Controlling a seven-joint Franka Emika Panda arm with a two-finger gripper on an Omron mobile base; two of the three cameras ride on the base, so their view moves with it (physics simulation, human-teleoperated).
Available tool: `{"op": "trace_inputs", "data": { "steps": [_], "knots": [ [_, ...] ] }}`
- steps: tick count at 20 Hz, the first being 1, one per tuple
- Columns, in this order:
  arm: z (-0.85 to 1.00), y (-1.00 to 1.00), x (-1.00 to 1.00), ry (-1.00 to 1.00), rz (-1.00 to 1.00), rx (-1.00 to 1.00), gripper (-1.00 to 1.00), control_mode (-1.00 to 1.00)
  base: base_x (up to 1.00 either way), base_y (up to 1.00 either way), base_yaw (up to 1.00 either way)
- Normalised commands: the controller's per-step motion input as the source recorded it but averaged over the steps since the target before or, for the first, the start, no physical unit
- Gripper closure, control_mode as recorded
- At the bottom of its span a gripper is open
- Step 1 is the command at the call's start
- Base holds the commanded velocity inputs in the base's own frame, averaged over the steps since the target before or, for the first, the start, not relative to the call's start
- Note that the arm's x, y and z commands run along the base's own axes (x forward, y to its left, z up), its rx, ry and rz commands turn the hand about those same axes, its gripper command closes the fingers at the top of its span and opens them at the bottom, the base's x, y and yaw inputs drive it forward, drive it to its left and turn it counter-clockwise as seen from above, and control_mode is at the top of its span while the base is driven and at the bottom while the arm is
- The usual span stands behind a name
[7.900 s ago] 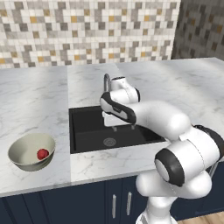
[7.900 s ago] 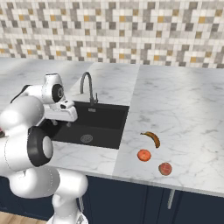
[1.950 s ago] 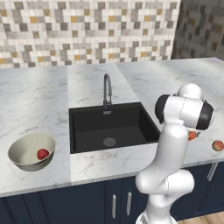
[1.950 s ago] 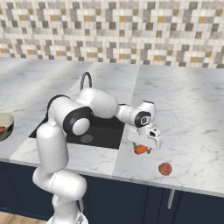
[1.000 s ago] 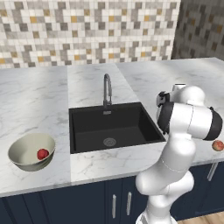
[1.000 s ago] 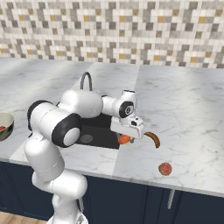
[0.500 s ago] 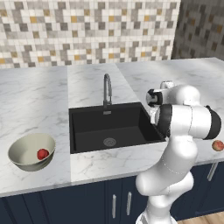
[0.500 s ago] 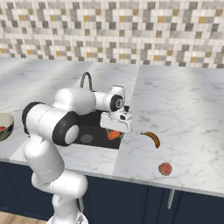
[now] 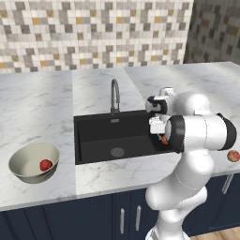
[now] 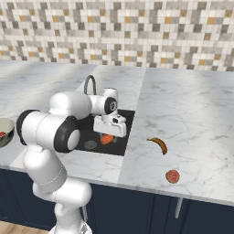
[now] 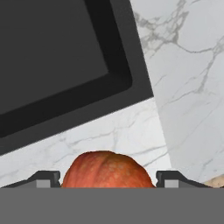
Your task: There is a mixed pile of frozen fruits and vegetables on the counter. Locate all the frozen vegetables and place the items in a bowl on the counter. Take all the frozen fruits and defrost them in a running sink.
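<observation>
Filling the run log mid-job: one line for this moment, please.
gripper: shut on round orange item | position: above sink | bowl: tomato | counter: banana, apple

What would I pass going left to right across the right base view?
Bowl → faucet → round orange item in the gripper → banana → reddish-peach ball.

White glossy robot arm [image 9: 187,159] with thick rounded segments, dark grey bands at the joints, round black joint cap on the wrist, boxy white gripper [image 10: 108,135], two small dark finger tips [image 11: 43,178]
</observation>
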Motion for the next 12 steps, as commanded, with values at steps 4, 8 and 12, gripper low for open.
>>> {"op": "trace_inputs", "data": {
  "steps": [4,8,12],
  "knots": [
    [0.0,0.52,0.0,0.0,0.0,-0.01,1.0,-1.0,0.0,0.0,0.0],
    [0.01,0.5,0.0,0.0,0.0,-0.01,1.0,-1.0,0.0,0.0,0.0],
    [0.05,0.46,0.0,-0.03,-0.04,-0.01,1.0,-1.0,0.0,0.0,0.0]
  ]
}}
